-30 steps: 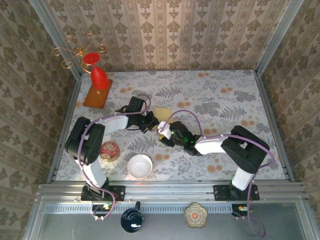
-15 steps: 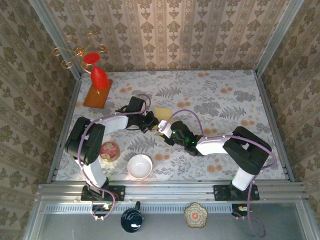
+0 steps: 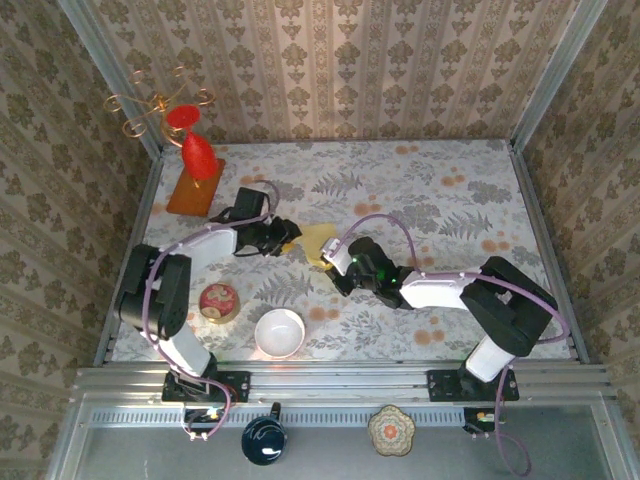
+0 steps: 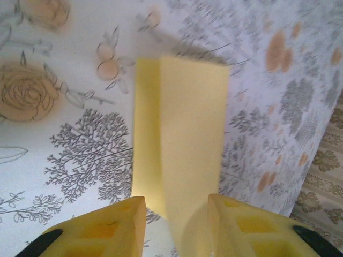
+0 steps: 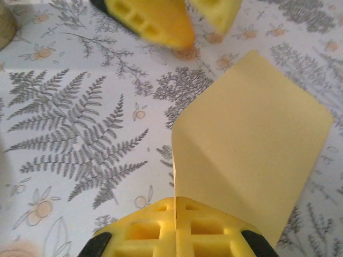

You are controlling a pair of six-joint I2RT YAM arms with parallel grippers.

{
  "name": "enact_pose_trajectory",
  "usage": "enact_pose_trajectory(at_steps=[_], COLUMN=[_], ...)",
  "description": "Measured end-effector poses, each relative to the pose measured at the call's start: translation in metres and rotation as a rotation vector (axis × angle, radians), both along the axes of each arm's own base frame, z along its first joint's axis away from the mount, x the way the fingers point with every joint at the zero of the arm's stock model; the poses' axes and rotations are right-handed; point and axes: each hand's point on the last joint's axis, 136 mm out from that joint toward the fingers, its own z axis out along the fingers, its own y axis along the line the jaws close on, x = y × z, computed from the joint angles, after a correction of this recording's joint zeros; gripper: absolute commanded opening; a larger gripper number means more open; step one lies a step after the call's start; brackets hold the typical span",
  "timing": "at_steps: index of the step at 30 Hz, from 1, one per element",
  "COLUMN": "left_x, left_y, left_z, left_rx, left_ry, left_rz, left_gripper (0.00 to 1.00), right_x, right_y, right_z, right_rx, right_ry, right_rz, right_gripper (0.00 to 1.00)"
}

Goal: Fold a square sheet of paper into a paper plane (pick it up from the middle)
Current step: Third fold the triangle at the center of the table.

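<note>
Floral cloth covers the table (image 3: 450, 200). From above, the left gripper (image 3: 284, 237) and right gripper (image 3: 335, 262) flank the sheet (image 3: 316, 240) mid-table. On the left wrist view, the left jaws stand apart, released, the sheet between them. On the right wrist view, the right gripper is clenched on the sheet's edge. Folding looks early, with 1 flap raised; the next move probably calls for pressing a crease.

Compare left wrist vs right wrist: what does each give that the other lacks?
Left wrist: left tool open, fingers apart, facing the thin pale yellow folded paper sheet with a lengthwise crease. Right wrist: right tool shut on that sheet's near edge, beside a grey fern print. Both: the sheet and the floral tablecloth.
</note>
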Motion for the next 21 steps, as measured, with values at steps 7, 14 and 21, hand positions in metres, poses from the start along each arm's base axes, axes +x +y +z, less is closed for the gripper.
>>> enact_pose_trajectory(at_steps=[7, 14, 21], left_x=[0.008, 0.002, -0.009], left_y=[-0.033, -0.073, -0.073], left_z=[0.022, -0.027, -0.066], left_rx=[0.0, 0.076, 0.16], left_ry=[-0.097, -0.007, 0.089], left_rz=[-0.111, -0.251, -0.304], left_gripper=[0.31, 0.2, 0.14], right_x=[-0.02, -0.029, -0.033], right_y=[0.007, 0.012, 0.012], right_z=[-0.008, -0.018, -0.03], right_rx=[0.085, 0.14, 0.159], right_ry=[0.183, 0.306, 0.393], right_rz=[-0.001, -0.028, -0.062], right_gripper=[0.0, 0.0, 0.0])
